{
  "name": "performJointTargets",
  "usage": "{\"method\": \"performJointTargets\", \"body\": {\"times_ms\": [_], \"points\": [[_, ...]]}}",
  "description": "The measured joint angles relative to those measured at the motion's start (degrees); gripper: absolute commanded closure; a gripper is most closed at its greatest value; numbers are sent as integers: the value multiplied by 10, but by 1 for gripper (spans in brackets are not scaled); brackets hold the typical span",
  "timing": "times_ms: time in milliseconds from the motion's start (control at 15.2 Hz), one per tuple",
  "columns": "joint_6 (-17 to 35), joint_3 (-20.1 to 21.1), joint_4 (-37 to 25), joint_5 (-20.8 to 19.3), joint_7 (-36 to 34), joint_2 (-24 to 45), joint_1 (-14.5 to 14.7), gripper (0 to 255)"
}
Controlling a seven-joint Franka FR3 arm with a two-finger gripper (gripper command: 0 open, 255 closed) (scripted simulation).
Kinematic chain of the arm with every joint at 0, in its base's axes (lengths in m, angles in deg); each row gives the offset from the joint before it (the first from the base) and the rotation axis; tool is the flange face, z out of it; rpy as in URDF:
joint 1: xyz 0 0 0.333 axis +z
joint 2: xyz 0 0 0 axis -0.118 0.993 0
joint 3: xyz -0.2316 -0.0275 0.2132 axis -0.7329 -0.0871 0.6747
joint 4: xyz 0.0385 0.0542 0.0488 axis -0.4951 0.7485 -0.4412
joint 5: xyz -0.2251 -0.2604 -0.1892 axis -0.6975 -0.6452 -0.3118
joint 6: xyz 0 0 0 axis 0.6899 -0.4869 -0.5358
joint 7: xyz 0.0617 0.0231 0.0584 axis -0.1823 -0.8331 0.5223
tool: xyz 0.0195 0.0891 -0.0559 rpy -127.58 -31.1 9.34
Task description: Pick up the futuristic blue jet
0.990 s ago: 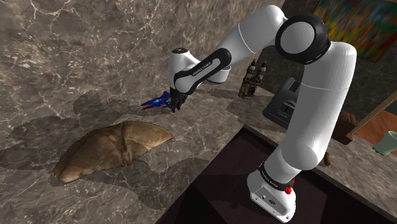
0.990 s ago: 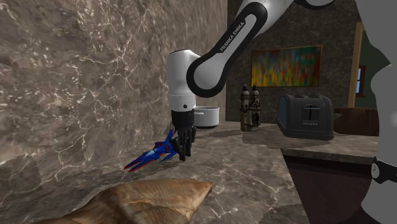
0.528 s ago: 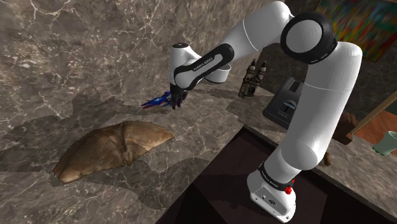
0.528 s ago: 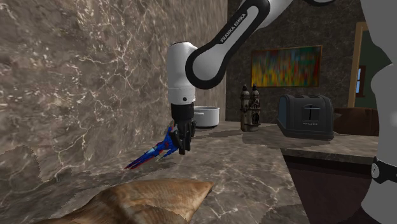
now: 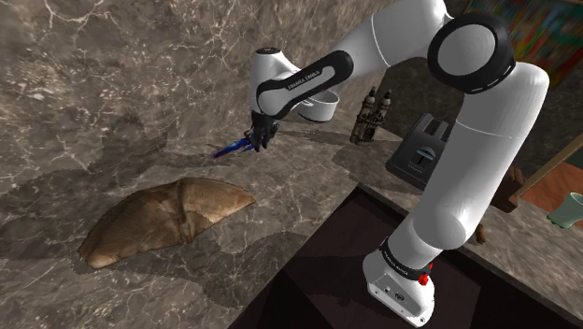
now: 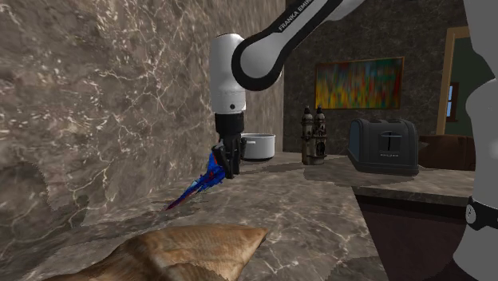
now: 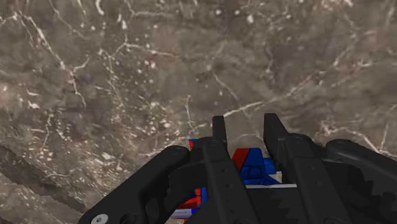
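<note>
Clearly, 1 black gripper [image 5: 261, 138] is clamped on 1 blue jet [image 5: 234, 147], which has red and white touches. In the second exterior view the gripper [image 6: 229, 168] hangs straight down from the white arm, well to the left of 1 dark toaster [image 6: 385, 146], and pinches the jet [image 6: 203, 177] at its upper end. The jet slants down and away from the toaster, its nose low over the marble counter [image 6: 311, 207]; whether the nose touches the stone cannot be told. In the wrist view the 2 fingers [image 7: 218, 137] stand a little apart with the jet [image 7: 251, 162] wedged between them, and the gripper [image 7: 245, 127] looks down on veined stone.

Between the gripper and the toaster stand 1 white pot [image 6: 259, 146] and 2 dark tower-shaped bottles [image 6: 313, 137], the bottles nearer the toaster and close together. On the wall above the toaster hangs 1 bright painting [image 6: 358, 83]. Far from the toaster, on the near part of the counter past the jet, lies 1 flat brown lump [image 6: 183, 251]. In the shoulder view the toaster [image 5: 420, 150] sits beside the arm's upper link, the lump [image 5: 163, 220] lies well apart from it, and 1 pale green cup [image 5: 568, 207] stands on the toaster's other side, at the picture's right edge.
</note>
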Motion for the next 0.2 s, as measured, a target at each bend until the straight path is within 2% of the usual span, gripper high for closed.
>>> {"method": "performJointTargets", "body": {"times_ms": [198], "points": [[-17,2,-6,5,4,-11,0,255]]}}
